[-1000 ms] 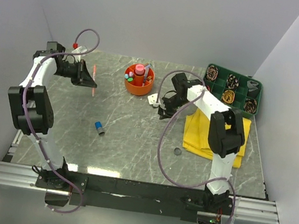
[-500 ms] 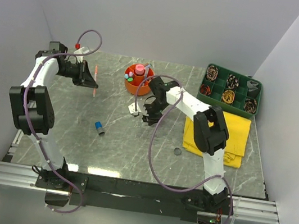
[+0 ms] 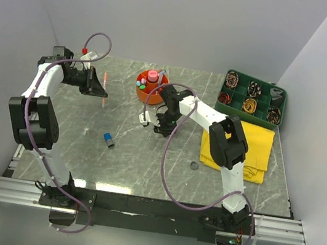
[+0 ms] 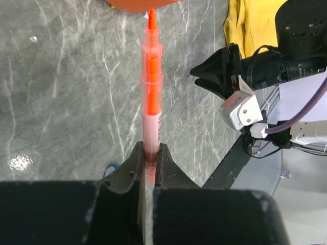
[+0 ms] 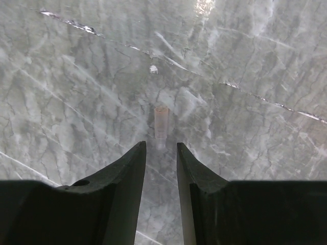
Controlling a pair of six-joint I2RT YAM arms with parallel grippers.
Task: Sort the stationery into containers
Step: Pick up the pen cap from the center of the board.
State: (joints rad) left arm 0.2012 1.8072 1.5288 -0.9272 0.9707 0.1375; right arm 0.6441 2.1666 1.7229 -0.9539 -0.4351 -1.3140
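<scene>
My left gripper (image 4: 149, 150) is shut on the lower end of an uncapped orange marker (image 4: 152, 92), whose tip points toward the orange organiser (image 4: 138, 4). From above, that marker (image 3: 103, 88) hangs over the table's left part, left of the round orange organiser (image 3: 151, 88) with pens standing in it. My right gripper (image 5: 161, 145) is open and low over the marble, nothing between its jaws. A small clear cap (image 5: 161, 121) lies just past its fingertips. In the top view, the right gripper (image 3: 157, 123) is just in front of the organiser.
A blue cap (image 3: 108, 139) lies on the marble near the left centre, a dark disc (image 3: 194, 165) nearer the front. The yellow cloth (image 3: 237, 148) covers the right side, with the green divided tray (image 3: 252, 98) behind it at the back right.
My right arm has swung left from beside the yellow cloth to the spot in front of the orange organiser. The left gripper keeps hold of the marker, hardly moved.
</scene>
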